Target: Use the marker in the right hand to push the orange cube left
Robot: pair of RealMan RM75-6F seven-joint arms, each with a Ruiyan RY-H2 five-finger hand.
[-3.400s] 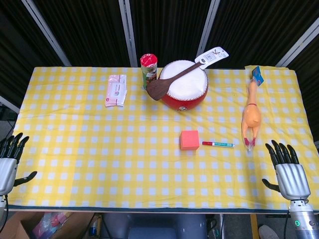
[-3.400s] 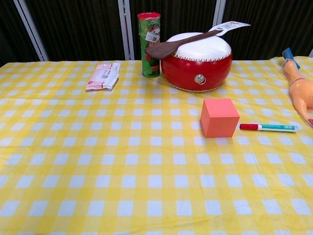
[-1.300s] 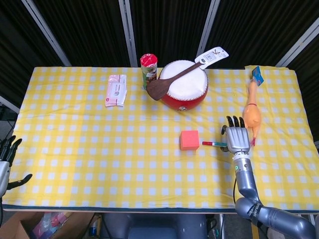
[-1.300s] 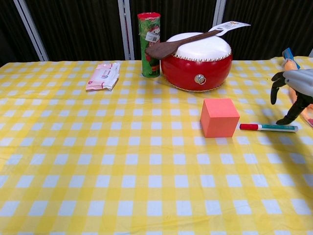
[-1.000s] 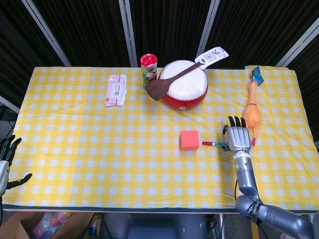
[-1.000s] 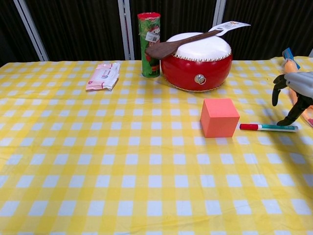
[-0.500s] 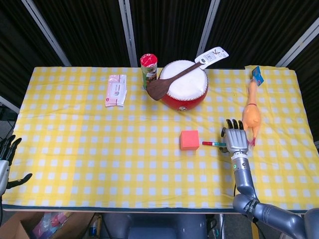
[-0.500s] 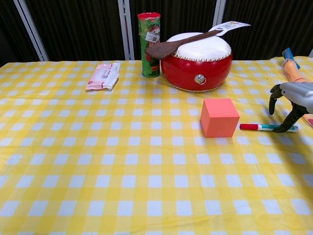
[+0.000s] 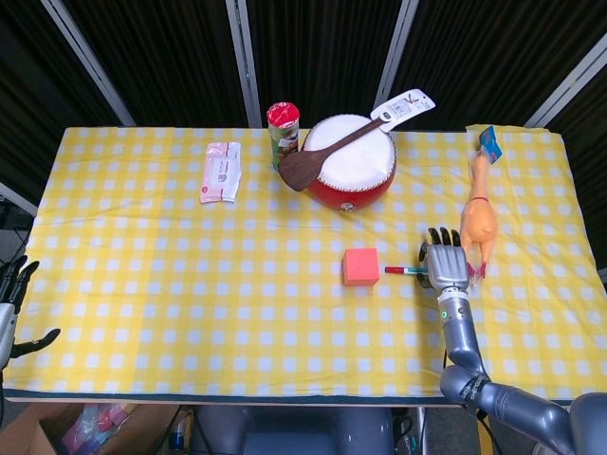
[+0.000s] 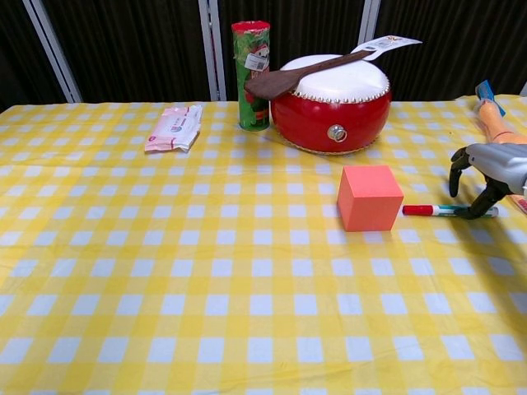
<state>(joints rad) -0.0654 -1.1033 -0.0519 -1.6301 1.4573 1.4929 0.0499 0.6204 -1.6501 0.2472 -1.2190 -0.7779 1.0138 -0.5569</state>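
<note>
The orange cube sits right of the table's middle. Just to its right a marker lies flat on the cloth, red cap toward the cube, a small gap between them. My right hand hovers low over the marker's right end, palm down, fingers apart and curved. Its thumb reaches down to the marker's far end; nothing is lifted. My left hand hangs off the table's front left corner, fingers spread, holding nothing.
A red drum with a wooden spoon on top stands behind the cube. A chips can and a wipes pack are at the back left. A rubber chicken lies close beside my right hand.
My right hand came in from the front right edge to the marker, then sank lower and slightly left until its thumb reached the marker's end. Cube and marker have stayed put.
</note>
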